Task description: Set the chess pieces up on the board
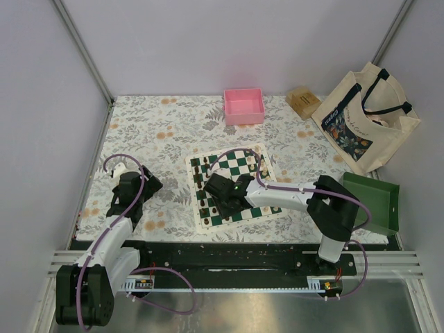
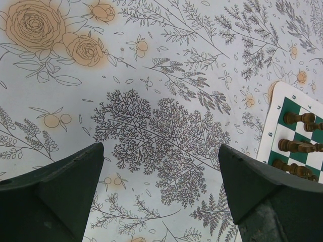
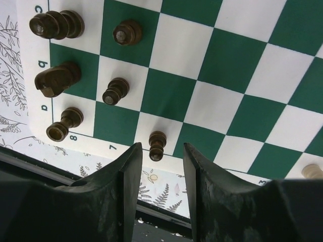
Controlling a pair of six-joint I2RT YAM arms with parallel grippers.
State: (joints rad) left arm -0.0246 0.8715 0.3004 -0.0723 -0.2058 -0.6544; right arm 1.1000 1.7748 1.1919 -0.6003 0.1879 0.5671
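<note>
We find the right tool [image 3: 162, 154] part-open, clamping nothing, framing a small dark brown wooden pawn [image 3: 157, 142] at the lower frame edge of the green-and-white checked board [image 3: 227, 65]; we advise moving vertically, centred, lest it topple.

The right arm [image 1: 277, 195] hid the near part of the board [image 1: 244, 164]. From above, the chess pieces [image 1: 197, 168] were too small to tell apart. The right wrist picture's edge cut off a cream piece [image 3: 312, 171].
</note>
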